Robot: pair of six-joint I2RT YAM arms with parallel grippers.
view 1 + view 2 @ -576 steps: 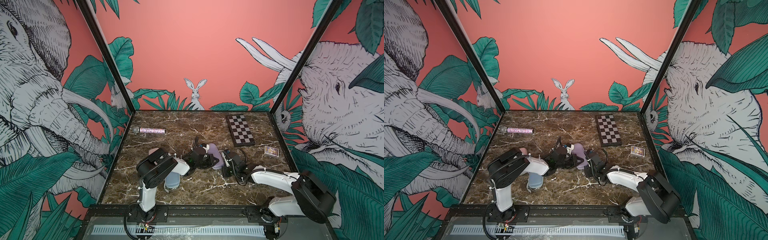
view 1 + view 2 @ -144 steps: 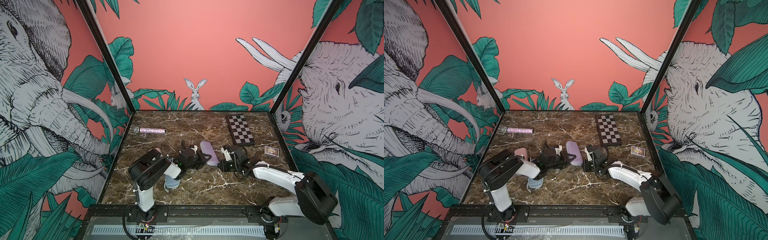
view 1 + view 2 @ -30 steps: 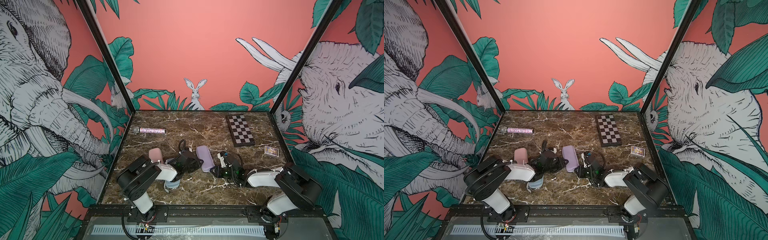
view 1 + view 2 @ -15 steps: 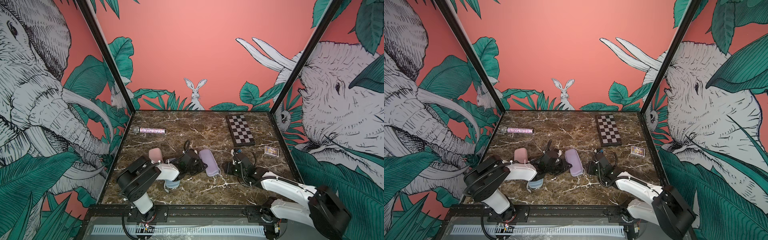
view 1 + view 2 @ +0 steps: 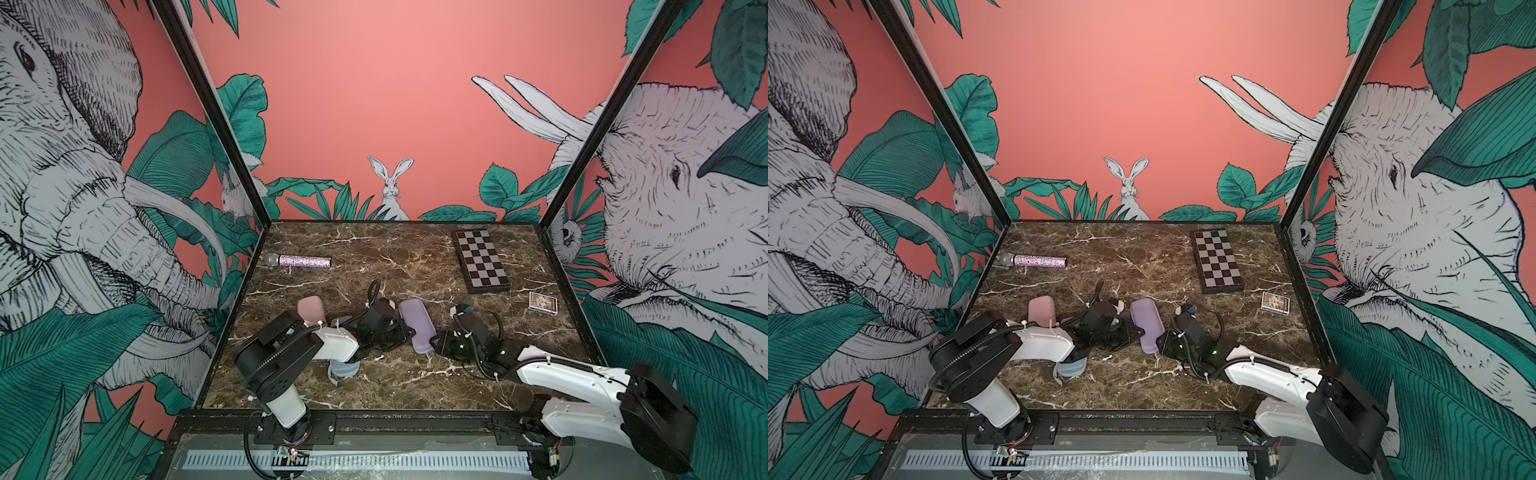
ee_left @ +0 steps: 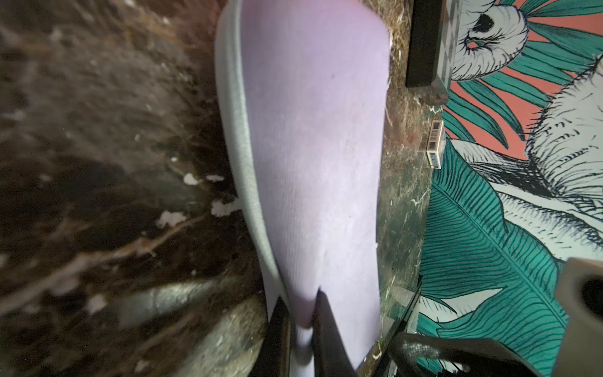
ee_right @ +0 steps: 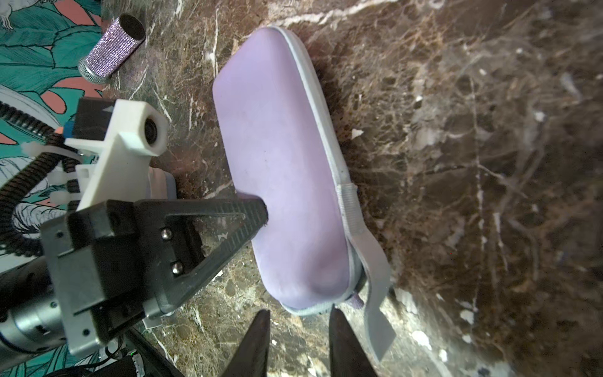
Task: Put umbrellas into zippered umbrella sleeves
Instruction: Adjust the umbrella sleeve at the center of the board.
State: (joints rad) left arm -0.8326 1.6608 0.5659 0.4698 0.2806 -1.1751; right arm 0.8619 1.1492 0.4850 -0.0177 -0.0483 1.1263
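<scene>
left fingers [image 6: 328, 333] pinching lilac sleeve [image 6: 313, 147], clear only in left wrist view

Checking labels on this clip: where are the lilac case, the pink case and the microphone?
lilac case [image 5: 417, 325]: in a top view, middle of its lid.
pink case [image 5: 309, 308]: in a top view, its bare far half.
microphone [image 5: 305, 261]: in a top view, middle of the glitter handle.

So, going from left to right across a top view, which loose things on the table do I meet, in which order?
glittery microphone → blue sleeve → lilac sleeve → checkered board → small card box. The pink sleeve overlaps the microphone sideways, so it is left out.
</scene>
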